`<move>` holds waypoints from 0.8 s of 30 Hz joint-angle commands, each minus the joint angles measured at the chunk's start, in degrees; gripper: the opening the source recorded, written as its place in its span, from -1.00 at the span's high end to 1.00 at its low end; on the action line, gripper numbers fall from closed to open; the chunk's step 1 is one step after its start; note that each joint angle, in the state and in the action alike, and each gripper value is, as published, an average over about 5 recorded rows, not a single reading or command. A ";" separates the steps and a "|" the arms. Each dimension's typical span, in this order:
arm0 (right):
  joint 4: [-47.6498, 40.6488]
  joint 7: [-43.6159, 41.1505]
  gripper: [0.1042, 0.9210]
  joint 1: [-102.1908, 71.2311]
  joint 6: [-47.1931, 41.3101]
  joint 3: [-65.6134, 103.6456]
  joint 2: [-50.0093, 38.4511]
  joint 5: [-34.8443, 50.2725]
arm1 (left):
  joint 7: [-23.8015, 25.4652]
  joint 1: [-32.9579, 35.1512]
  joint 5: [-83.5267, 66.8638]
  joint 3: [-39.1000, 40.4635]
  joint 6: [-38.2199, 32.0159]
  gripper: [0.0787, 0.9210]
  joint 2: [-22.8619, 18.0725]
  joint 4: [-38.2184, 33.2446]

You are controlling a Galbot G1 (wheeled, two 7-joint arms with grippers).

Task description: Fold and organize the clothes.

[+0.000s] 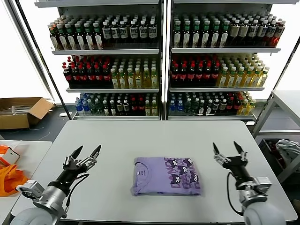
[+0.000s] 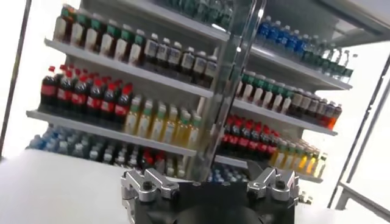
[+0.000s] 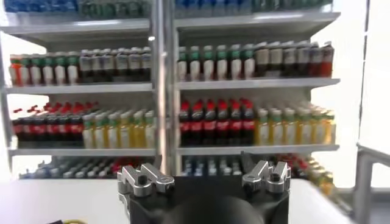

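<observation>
- Where the bench (image 1: 140, 136) is nearest the robot, a lavender T-shirt (image 1: 166, 176) lies folded into a flat rectangle, about midway between the two arms and touching neither.
- Its dark purple cartoon print (image 1: 182, 172) covers the half toward the robot's right; the plain half with the neckline faces the robot's left.
- The left pincer (image 1: 86, 152) hovers above the bench to the shirt's left, well apart from it, its two dark fingertips spread wide and grasping nothing.
- The right pincer (image 1: 227, 149) hovers to the shirt's right, also clear of the fabric, fingers released and pointing up and away from the robot.
- In the left wrist view only the knuckles of the left pincer's base (image 2: 210, 185) show, with bottle shelves (image 2: 183, 79) tilted behind them.
- The right wrist view shows the same kind of base (image 3: 204, 182) before level bottle shelves (image 3: 244, 82).
- Beyond the bench's far edge stand two shelf units (image 1: 164, 56) packed with rows of dark, red-capped, yellow and green bottles.
- An open cardboard box (image 1: 21, 111) sits on the floor at the far left.
- A bright orange fabric item (image 1: 9, 176) lies on a side table at the left edge.
- A grey-white cloth bundle (image 1: 288, 150) rests at the right edge, under another table (image 1: 286, 101).
</observation>
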 commanded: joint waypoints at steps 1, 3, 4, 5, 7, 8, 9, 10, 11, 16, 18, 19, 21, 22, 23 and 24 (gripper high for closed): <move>-0.08 -6.65 -0.76 -6.77 6.34 15.25 0.95 2.94 | 3.53 0.20 3.16 -7.55 0.65 -0.77 -1.31 1.00; -0.17 -6.83 -0.76 -6.83 6.72 15.19 1.20 2.84 | 3.59 0.32 3.16 -7.57 0.52 -0.77 -1.35 0.93; -0.19 -6.89 -0.76 -6.81 6.90 15.13 1.28 2.75 | 3.59 0.35 3.14 -7.58 0.50 -0.77 -1.37 0.85; -0.19 -6.93 -0.76 -6.80 7.07 15.03 1.35 2.68 | 3.63 0.38 3.12 -7.60 0.48 -0.77 -1.40 0.78; -0.15 -7.00 -0.76 -6.80 7.20 14.74 1.45 2.42 | 3.71 0.42 3.11 -7.57 0.41 -0.77 -1.48 0.71; -0.11 -7.03 -0.76 -6.83 7.26 14.53 1.51 2.20 | 3.75 0.43 3.12 -7.52 0.38 -0.77 -1.54 0.69; -0.08 -7.05 -0.76 -6.85 7.33 14.29 1.58 1.88 | 3.80 0.44 3.13 -7.45 0.34 -0.77 -1.63 0.66; -0.07 -7.05 -0.76 -6.85 7.38 14.07 1.66 1.56 | 3.82 0.45 3.14 -7.38 0.32 -0.77 -1.72 0.62; -0.06 -7.04 -0.76 -6.82 7.42 13.86 1.77 1.29 | 3.85 0.45 3.14 -7.31 0.32 -0.77 -1.81 0.58; -0.02 -7.14 -0.76 -6.84 7.39 13.45 2.17 0.47 | 3.98 0.56 3.14 -7.17 0.32 -0.77 -1.91 0.58; 0.07 -7.21 -0.76 -7.07 7.42 13.32 2.20 0.19 | 4.02 0.63 3.11 -7.19 0.33 -0.77 -1.74 0.56; 0.12 -7.18 -0.76 -7.18 7.42 13.25 2.21 0.09 | 4.02 0.66 3.09 -7.20 0.33 -0.77 -1.66 0.51; 0.23 -7.11 -0.76 -7.31 7.49 13.17 2.27 0.02 | 4.02 0.67 3.06 -7.18 0.34 -0.77 -1.55 0.39; 0.26 -7.03 -0.76 -7.35 7.68 13.15 2.30 0.04 | 4.01 0.66 3.05 -7.13 0.35 -0.77 -1.53 0.32; 0.28 -7.13 -0.76 -7.37 7.93 13.26 2.35 0.11 | 4.04 0.66 3.05 -7.08 0.35 -0.77 -1.53 0.27; 0.31 -7.35 -0.76 -7.46 8.26 13.44 2.37 0.23 | 4.14 0.65 3.05 -7.04 0.35 -0.77 -1.54 0.23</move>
